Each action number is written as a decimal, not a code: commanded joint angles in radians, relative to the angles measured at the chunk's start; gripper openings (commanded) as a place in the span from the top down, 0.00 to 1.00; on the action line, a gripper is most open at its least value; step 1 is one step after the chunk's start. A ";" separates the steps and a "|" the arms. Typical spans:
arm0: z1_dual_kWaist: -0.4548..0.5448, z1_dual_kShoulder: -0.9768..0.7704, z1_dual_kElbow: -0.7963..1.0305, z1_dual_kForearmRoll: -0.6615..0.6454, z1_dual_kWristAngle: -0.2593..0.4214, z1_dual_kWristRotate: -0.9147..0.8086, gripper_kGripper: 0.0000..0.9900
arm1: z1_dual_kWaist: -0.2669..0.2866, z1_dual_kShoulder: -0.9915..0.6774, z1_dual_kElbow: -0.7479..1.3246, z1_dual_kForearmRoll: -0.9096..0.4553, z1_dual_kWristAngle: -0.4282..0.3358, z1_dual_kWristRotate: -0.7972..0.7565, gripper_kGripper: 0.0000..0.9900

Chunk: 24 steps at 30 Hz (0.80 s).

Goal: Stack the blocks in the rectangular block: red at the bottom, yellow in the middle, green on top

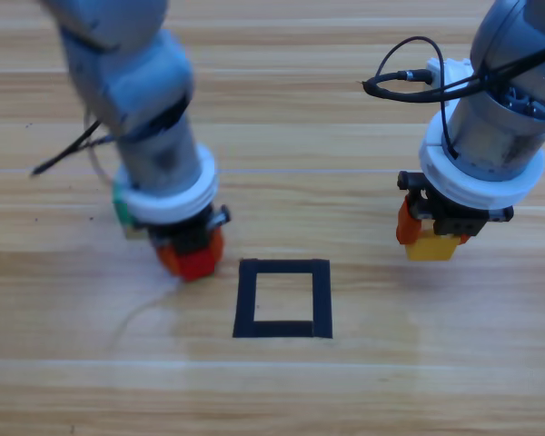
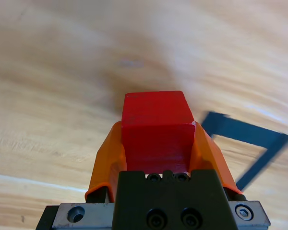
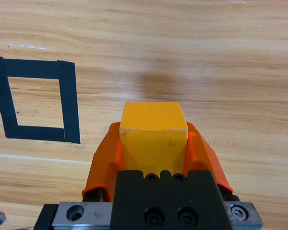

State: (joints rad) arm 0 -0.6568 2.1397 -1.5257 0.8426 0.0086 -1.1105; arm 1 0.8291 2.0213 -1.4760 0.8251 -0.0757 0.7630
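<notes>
My left gripper (image 1: 193, 259) is shut on the red cube (image 1: 197, 264), just left of the black tape rectangle (image 1: 282, 299). In the left wrist view the red cube (image 2: 156, 129) sits between the orange jaws, with a corner of the rectangle (image 2: 249, 139) to the right. The right gripper (image 1: 429, 238) is shut on the yellow cube (image 1: 431, 246), up and to the right of the rectangle. The right wrist view shows the yellow cube (image 3: 153, 139) held between the jaws and the rectangle (image 3: 36, 100) at the left. A bit of the green cube (image 1: 122, 209) peeks out behind the left arm.
The wooden table (image 1: 345, 391) spreads around the rectangle. A black cable (image 1: 68, 150) trails from the left arm, and another cable (image 1: 409, 77) loops off the right arm.
</notes>
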 commanded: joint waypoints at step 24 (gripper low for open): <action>-0.211 0.186 -0.357 0.243 -0.016 0.506 0.94 | 0.028 0.002 0.020 0.022 -0.019 -0.002 0.89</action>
State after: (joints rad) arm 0 -0.8235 2.2167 -1.8228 1.0585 0.0001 -0.5469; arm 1 0.8292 2.0213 -1.4757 0.8284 -0.0769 0.7631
